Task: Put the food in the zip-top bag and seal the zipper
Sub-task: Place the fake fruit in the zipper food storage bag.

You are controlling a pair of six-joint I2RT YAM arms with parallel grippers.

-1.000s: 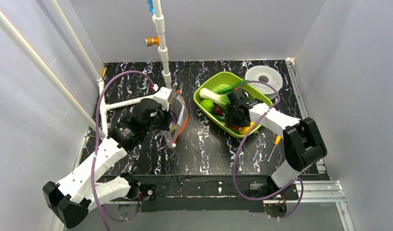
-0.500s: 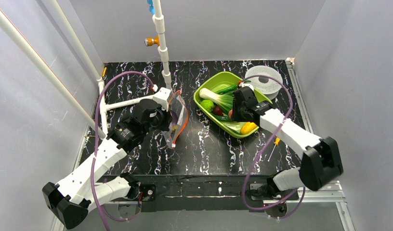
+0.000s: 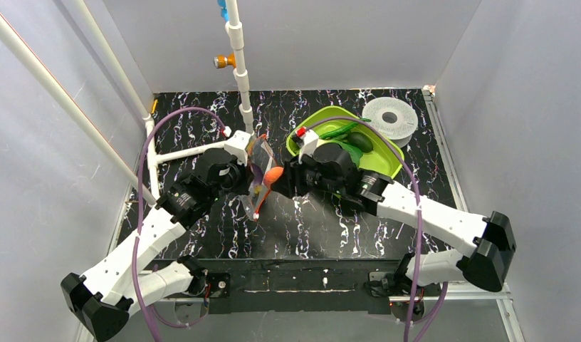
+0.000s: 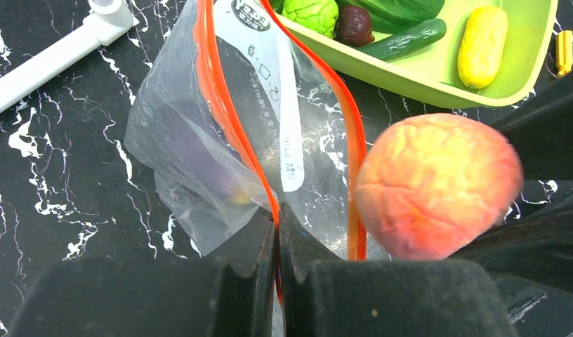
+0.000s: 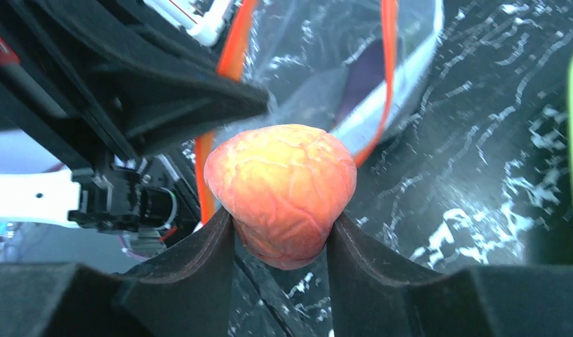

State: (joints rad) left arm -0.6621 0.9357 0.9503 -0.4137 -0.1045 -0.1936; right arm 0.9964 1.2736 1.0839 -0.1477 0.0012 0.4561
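My left gripper (image 4: 277, 212) is shut on one red-orange strip of the zipper (image 4: 224, 105) and holds the clear zip-top bag (image 4: 189, 151) up with its mouth spread. A purple eggplant (image 5: 364, 77) shows dimly inside the bag. My right gripper (image 5: 280, 235) is shut on a red-orange fruit (image 5: 280, 186) and hangs right in front of the bag mouth (image 3: 263, 167). In the left wrist view that fruit (image 4: 438, 186) sits just right of the other zipper strip. More food lies in the tray: a round green one (image 4: 310, 12), a cucumber (image 4: 403, 41) and a yellow fruit (image 4: 482, 45).
The lime-green tray (image 3: 384, 160) stands at the back right, partly under my right arm. A white perforated disc (image 3: 389, 117) lies behind it. A white pipe stand (image 3: 241, 78) rises just behind the bag. A small orange handle (image 4: 564, 53) lies to the right of the tray.
My right gripper closed on the red-orange fruit in the tray, lifted it and swung left to the bag mouth. The left arm and the bag have stayed put.
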